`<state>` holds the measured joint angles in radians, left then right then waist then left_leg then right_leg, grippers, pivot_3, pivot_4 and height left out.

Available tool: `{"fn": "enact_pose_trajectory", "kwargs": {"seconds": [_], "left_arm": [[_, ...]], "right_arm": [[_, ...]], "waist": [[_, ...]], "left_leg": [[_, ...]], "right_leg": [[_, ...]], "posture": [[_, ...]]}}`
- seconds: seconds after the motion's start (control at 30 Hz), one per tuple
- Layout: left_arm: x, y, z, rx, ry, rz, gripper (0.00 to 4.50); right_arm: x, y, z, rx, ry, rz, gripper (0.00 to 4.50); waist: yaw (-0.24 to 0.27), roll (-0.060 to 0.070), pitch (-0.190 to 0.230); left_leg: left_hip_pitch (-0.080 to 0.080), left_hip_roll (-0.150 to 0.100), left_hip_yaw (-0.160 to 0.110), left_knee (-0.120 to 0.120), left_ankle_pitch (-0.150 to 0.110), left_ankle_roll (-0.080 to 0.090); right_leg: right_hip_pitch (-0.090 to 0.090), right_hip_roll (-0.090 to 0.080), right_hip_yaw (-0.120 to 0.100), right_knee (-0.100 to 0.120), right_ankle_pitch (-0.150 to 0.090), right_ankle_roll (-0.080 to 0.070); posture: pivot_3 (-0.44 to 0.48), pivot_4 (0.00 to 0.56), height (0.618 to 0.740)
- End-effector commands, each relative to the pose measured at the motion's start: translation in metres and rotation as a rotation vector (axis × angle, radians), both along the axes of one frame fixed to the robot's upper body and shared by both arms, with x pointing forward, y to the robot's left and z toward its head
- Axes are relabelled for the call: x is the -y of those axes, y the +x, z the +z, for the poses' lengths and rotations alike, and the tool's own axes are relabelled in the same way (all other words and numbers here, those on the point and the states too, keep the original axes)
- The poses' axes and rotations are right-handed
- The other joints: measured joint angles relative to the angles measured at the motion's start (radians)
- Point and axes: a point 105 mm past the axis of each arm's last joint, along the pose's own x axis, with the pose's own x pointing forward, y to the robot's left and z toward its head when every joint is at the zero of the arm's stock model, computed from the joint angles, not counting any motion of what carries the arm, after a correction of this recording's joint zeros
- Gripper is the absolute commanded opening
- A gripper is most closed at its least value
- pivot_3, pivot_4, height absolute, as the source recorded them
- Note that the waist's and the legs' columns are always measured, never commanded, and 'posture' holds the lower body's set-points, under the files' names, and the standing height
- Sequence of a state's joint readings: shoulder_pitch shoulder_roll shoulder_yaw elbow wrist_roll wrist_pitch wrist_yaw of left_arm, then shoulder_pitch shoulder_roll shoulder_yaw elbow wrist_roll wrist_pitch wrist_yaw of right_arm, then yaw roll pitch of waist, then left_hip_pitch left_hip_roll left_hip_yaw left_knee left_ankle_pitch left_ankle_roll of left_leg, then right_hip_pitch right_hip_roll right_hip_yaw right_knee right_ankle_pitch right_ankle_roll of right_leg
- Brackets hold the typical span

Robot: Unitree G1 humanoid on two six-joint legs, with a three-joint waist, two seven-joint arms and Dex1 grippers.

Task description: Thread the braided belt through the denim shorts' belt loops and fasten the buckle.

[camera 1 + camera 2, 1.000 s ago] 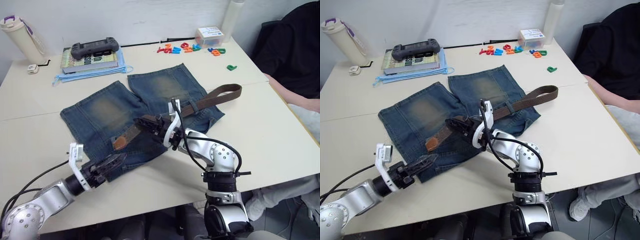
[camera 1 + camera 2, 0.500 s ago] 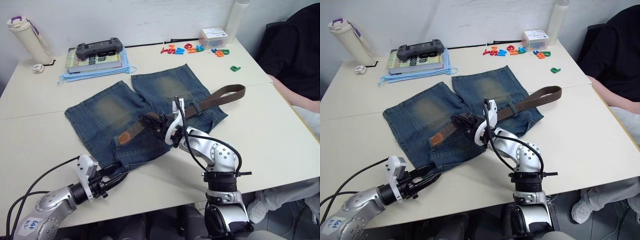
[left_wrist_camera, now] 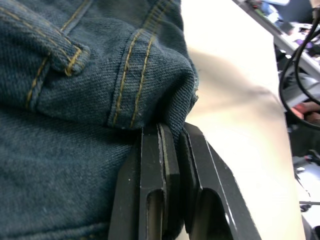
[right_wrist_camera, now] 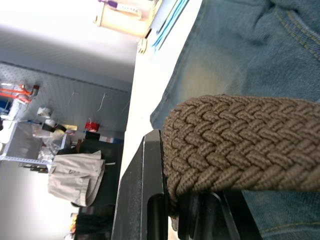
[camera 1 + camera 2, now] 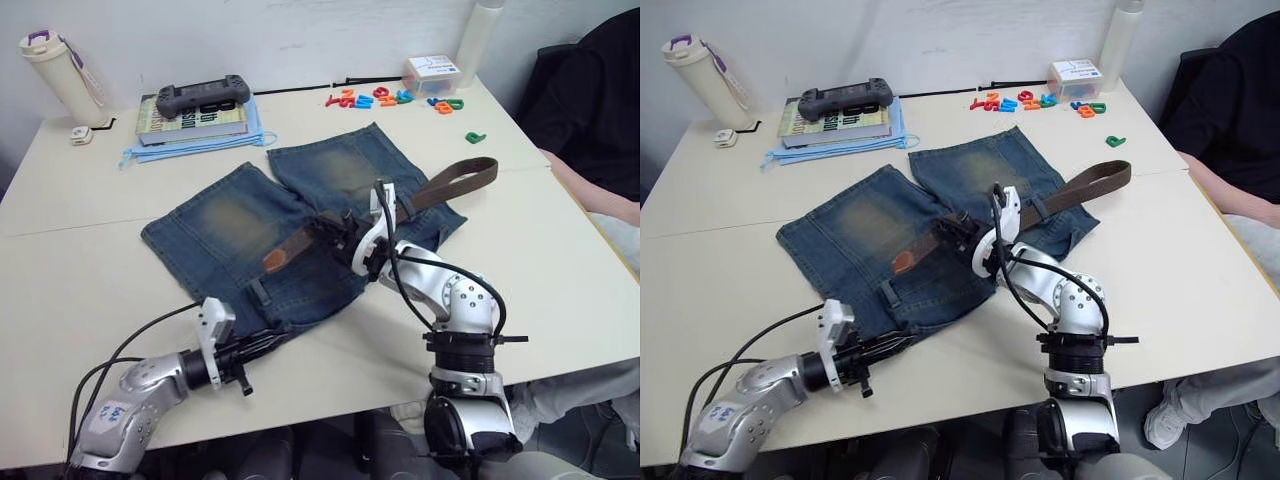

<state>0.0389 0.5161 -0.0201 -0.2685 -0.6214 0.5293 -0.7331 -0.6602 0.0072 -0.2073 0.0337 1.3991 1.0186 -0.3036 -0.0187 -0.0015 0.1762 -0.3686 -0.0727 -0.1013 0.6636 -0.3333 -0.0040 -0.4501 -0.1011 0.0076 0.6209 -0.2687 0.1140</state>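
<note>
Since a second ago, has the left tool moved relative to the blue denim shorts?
Yes. The left tool has slid toward the robot along the blue denim shorts, from over the pocket area to the near waistband corner, where it now pinches the cloth.

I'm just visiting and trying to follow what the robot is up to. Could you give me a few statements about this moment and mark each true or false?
1. The right gripper is shut on the braided belt. True.
2. The left gripper hangs open above the table. False: it is shut on the edge of the denim shorts.
3. The belt's tan tip lies on the shorts. True.
4. The game controller sits on the shorts. False: it rests on a book at the table's far side.
5. Coloured plastic letters lie beyond the shorts. True.
</note>
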Motion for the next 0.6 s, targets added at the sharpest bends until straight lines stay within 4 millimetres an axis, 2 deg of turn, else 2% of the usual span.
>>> {"fn": "enact_pose_trajectory", "kwargs": {"seconds": [0.03, 0.13, 0.23, 0.47, 0.6], "left_arm": [[0.005, 0.003, 0.004, 0.014, 0.009, -0.009, 0.03], [-0.001, 0.0, 0.007, 0.01, 0.028, 0.013, 0.03], [-0.003, -0.011, 0.025, 0.021, -0.015, 0.017, 0.03], [-0.02, -0.02, 0.058, 0.089, -0.031, 0.115, 3.05], [-0.045, -0.028, 0.069, 0.1, 0.001, 0.161, 3.05]], "right_arm": [[0.004, 0.0, 0.015, 0.051, 0.022, 0.008, 0.0], [0.007, 0.0, 0.013, 0.051, 0.009, 0.005, 0.0], [0.01, 0.0, 0.01, 0.043, 0.003, 0.002, 0.0], [0.008, -0.001, 0.008, 0.033, 0.015, 0.003, 0.0], [-0.001, -0.004, 0.004, 0.024, 0.015, 0.036, 0.0]], "waist": [[-0.005, 0.0, 0.0], [-0.008, 0.0, 0.0], [-0.013, 0.0, 0.0], [-0.009, 0.0, 0.0], [-0.011, 0.0, 0.0]], "left_leg": [[0.0, 0.0, 0.0, 0.0, 0.0, 0.0], [0.0, 0.001, 0.0, 0.0, 0.0, 0.0], [0.0, 0.002, 0.001, 0.0, 0.0, 0.0], [-0.001, 0.003, 0.001, 0.0, 0.0, -0.001], [0.0, 0.003, 0.001, 0.0, 0.0, -0.001]], "right_leg": [[0.0, 0.0, 0.0, 0.0, 0.0, 0.0], [0.0, 0.0, 0.0, 0.0, 0.0, 0.0], [0.0, 0.0, 0.001, 0.0, 0.0, 0.0], [-0.001, 0.001, 0.001, -0.001, 0.0, 0.0], [-0.001, 0.002, 0.001, -0.001, 0.0, 0.0]], "posture": [[0.0, 0.15, 0.713], [0.0, 0.15, 0.713], [0.0, 0.15, 0.713], [0.0, 0.15, 0.713], [0.0, 0.15, 0.713]]}}
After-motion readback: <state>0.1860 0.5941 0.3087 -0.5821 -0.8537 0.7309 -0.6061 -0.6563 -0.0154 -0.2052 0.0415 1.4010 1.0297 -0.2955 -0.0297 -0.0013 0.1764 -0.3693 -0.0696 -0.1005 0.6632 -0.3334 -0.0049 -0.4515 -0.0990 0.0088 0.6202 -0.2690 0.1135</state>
